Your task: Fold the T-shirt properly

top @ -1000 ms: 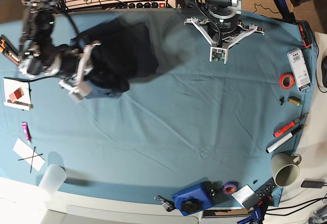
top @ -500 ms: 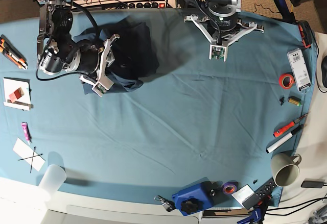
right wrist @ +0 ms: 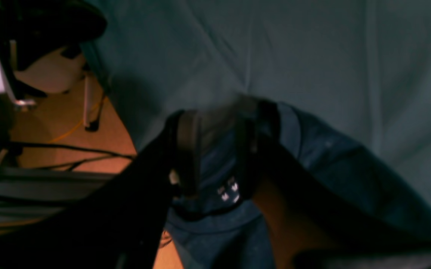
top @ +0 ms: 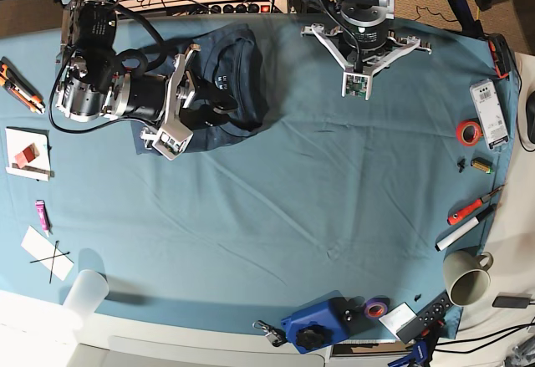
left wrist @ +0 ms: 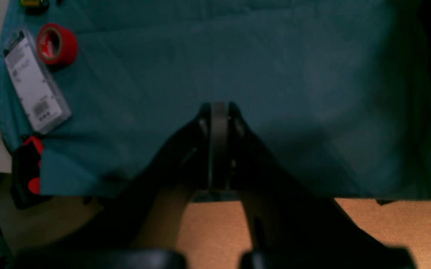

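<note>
Below the open right gripper [right wrist: 218, 125], a bunched navy T-shirt [top: 238, 62] lies on teal cloth [top: 276, 216], seemingly not gripped. The left gripper [left wrist: 219, 108] is closed, apart from it. A mug [top: 466, 277] stands nearby the cloth's edge, its contents unclear.

the base view is bright and fairly crisp, with pale glare on the tablecloth [top: 276, 208]; both wrist views look dim, their nearest dark parts blurred.
</note>
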{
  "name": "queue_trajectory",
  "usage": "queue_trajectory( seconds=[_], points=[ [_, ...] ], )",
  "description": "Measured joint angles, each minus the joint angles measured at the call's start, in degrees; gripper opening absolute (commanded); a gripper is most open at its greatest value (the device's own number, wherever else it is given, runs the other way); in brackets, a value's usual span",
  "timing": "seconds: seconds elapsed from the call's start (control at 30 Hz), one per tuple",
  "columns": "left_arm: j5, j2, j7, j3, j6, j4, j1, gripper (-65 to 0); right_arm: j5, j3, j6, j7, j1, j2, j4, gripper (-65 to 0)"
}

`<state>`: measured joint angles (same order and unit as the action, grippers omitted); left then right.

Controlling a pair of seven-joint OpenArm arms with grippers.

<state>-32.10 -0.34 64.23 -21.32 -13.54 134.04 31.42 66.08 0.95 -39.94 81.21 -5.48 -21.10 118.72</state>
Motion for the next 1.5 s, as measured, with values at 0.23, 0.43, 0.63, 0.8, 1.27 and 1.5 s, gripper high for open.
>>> queue_trajectory(
  seconds=[0.23,0.43,0.63,0.8,1.27,1.5],
  points=[
    [0.00,0.00,-1.88,0.00,0.04,0.00,0.00,-65.0,-13.25,2.71,0.00,-1.62,0.72,0.00,-0.13,-65.0],
    [-0.02,0.00,-4.61,0.00,3.69,0.00,-0.04,-65.0,-13.86,6.56,-0.02,-4.28,0.87,0.04,-5.88,-65.0],
    [1.16,0.00,-5.05,5.33,6.10,0.00,-1.42,-65.0,-14.12,6.91,0.13,-8.37,0.72,0.17,-21.94,-65.0],
    [10.84,-0.04,-5.25,17.99,9.03,0.00,-1.25,-65.0,-12.81,6.93,-0.02,-10.23,0.94,0.15,-28.37,-65.0],
    [31.01,-4.31,-4.94,41.86,14.78,-0.02,2.03,-65.0,-9.01,17.09,0.22,-2.16,0.20,0.20,-10.34,-65.0],
    [36.70,-4.26,-4.79,45.86,19.52,-0.02,5.46,-65.0,-11.21,23.96,0.04,-1.73,-9.97,0.17,-2.97,-65.0]
  ],
)
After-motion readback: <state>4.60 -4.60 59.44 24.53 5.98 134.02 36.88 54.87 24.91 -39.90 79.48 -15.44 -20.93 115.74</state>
